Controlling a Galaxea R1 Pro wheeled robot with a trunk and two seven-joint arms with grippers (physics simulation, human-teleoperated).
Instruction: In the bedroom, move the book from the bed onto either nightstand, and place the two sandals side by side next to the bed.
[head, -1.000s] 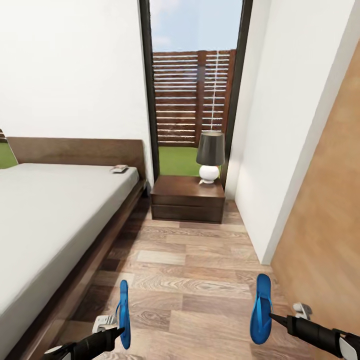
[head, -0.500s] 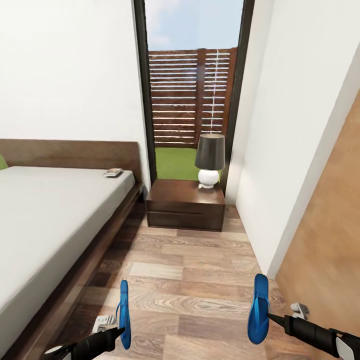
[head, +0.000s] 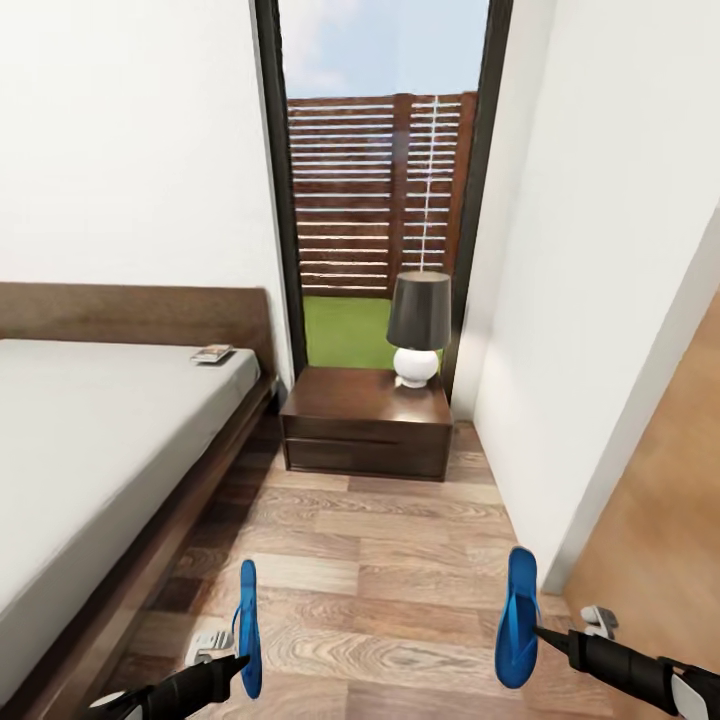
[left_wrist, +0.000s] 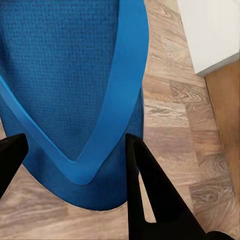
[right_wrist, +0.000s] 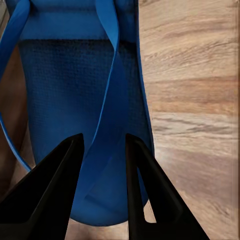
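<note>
In the head view my left gripper (head: 240, 662) is shut on a blue sandal (head: 248, 625) held edge-up over the wood floor beside the bed (head: 90, 440). My right gripper (head: 540, 632) is shut on the other blue sandal (head: 520, 612) near the right wall. The left wrist view has its sandal (left_wrist: 65, 85) between the black fingers (left_wrist: 150, 195). In the right wrist view the sandal's (right_wrist: 70, 100) strap runs between the fingers (right_wrist: 55, 190). The book (head: 212, 353) lies on the mattress corner by the headboard. The dark nightstand (head: 365, 425) stands ahead, under the window.
A lamp (head: 420, 322) with a dark shade stands on the nightstand's right side. A white wall (head: 590, 300) and a brown wooden panel (head: 660, 520) close off the right. A strip of plank floor (head: 380, 560) runs between the bed frame and that wall.
The whole view has shifted, so the camera moved: the bed and nightstand sit further left and a little closer. Both sandals stay held in the grippers as before.
</note>
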